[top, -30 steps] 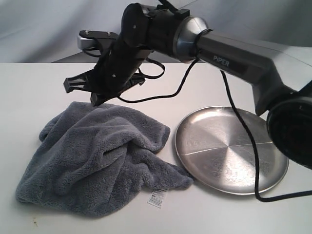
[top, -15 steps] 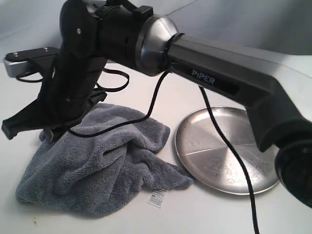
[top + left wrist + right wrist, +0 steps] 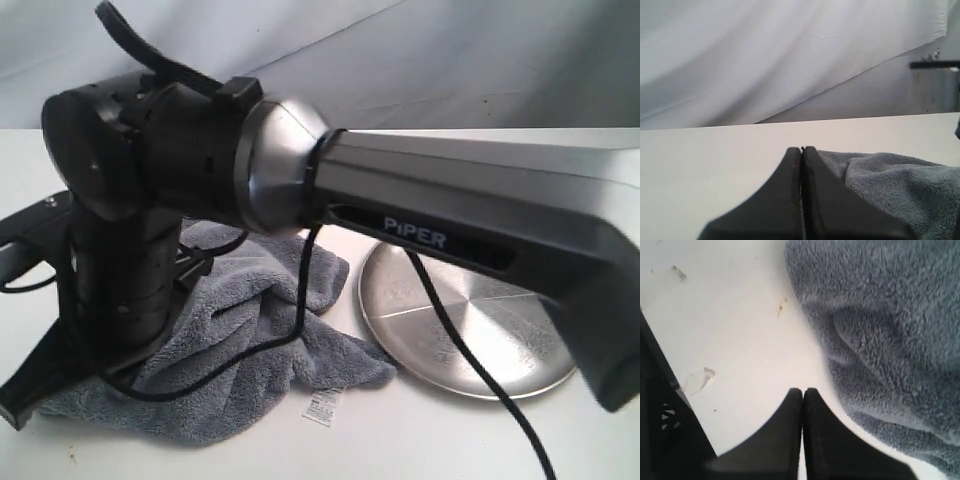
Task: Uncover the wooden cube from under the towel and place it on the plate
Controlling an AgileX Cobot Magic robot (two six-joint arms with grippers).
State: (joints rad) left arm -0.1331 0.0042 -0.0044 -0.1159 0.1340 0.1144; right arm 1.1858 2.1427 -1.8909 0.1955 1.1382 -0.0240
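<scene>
The right arm (image 3: 450, 215) reaches from the right across to the left side of the white table (image 3: 420, 445), its wrist low over the left part of the towel (image 3: 270, 340). The right gripper (image 3: 802, 392) has its jaws pressed together on nothing, with the tips above bare table just beside the towel's edge. The left gripper (image 3: 801, 150) is likewise closed and empty, held level well above the table, back from the towel. The towel lies crumpled just left of the plate (image 3: 470, 340), its white label (image 3: 322, 406) at the near edge. The wooden cube cannot be seen in any view.
</scene>
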